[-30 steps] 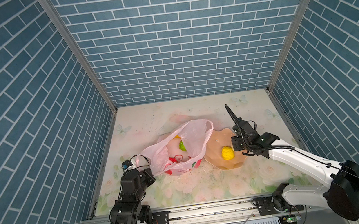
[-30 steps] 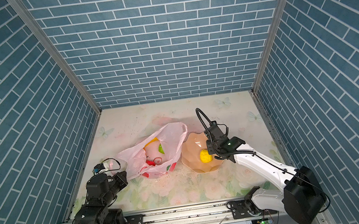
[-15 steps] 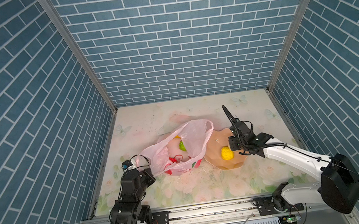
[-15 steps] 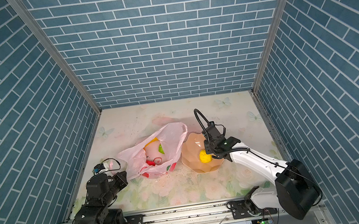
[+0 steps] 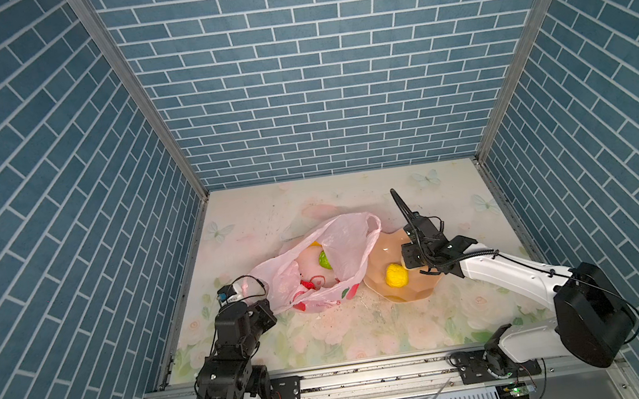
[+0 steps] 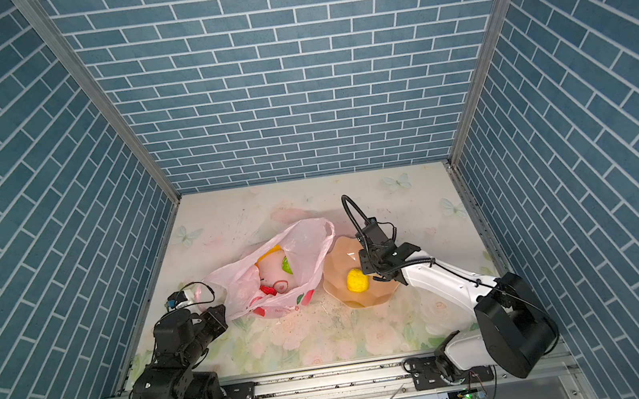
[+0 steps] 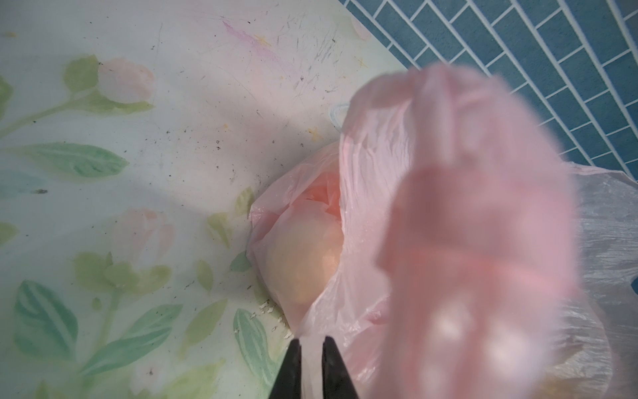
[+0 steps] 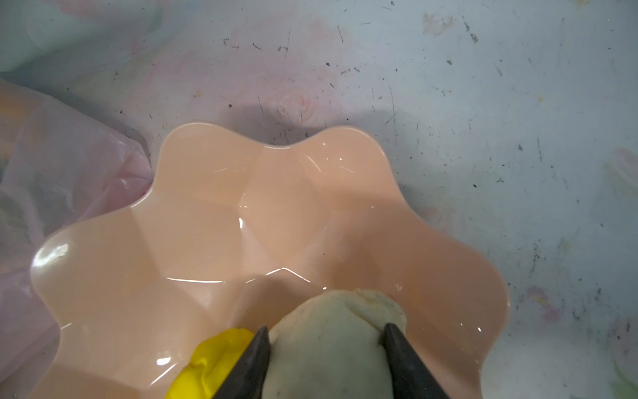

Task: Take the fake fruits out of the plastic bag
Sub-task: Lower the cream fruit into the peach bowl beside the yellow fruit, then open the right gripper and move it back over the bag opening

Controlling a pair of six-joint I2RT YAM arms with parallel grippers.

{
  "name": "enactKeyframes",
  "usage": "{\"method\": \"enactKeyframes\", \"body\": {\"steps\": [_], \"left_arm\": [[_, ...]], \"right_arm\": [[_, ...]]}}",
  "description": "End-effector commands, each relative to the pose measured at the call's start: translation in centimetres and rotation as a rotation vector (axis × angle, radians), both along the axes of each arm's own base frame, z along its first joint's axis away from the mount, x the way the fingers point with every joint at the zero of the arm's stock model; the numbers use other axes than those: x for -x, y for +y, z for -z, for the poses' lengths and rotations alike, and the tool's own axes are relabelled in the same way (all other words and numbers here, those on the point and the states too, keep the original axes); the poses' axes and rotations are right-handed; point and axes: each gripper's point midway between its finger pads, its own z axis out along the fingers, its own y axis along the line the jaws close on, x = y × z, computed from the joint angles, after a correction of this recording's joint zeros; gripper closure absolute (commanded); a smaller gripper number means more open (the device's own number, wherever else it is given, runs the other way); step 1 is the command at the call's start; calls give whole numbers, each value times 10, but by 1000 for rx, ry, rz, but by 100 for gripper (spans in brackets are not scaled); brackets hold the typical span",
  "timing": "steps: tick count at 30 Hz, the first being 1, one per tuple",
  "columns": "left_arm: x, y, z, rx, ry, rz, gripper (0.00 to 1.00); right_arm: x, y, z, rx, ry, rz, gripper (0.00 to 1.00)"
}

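The right gripper [image 8: 326,328] is clamping one cream-white fruit [image 8: 331,349] directly over the bowl [image 8: 241,193], just beside the one yellow fruit [image 8: 210,362] lying in it. The left gripper [image 7: 311,342] is pinching the plastic bag [image 5: 346,243] on the counter [image 5: 327,333] between the arms. One green fruit [image 5: 323,259], one orange fruit [image 5: 314,244] and one red fruit [image 5: 307,284] are showing inside.

Probably robot lab cell: brick-print panel walls [image 5: 315,83], aluminium corner posts [image 5: 137,90], floral tabletop [image 5: 309,202], metal mounting rail [image 5: 374,371].
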Motion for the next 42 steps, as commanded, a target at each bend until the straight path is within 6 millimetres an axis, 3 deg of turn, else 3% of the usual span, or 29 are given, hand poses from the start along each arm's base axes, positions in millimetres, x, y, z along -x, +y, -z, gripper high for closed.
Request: {"method": "enactKeyframes", "body": {"steps": [1,11,19,22,32,42], "left_arm": [[-2,-2,-3,-5,-14,13,85],[-2,-2,-3,-5,-16,16,85],[-2,-2,-3,-6,-15,17,85],[-2,-2,-3,-7,-14,18,85],[-3,-2,-3,-9,-15,19,85],[-5,-3,-8,-9,-21,21,85]], "right_arm": [[0,0,10,-14,18,31,86],[-3,1,22,2,35,37,84],[-5,2,29,13,46,36,76],[-4,2,31,18,53,36,71],[-6,5,28,11,49,31,37],[-11,8,3,-11,12,21,27]]}}
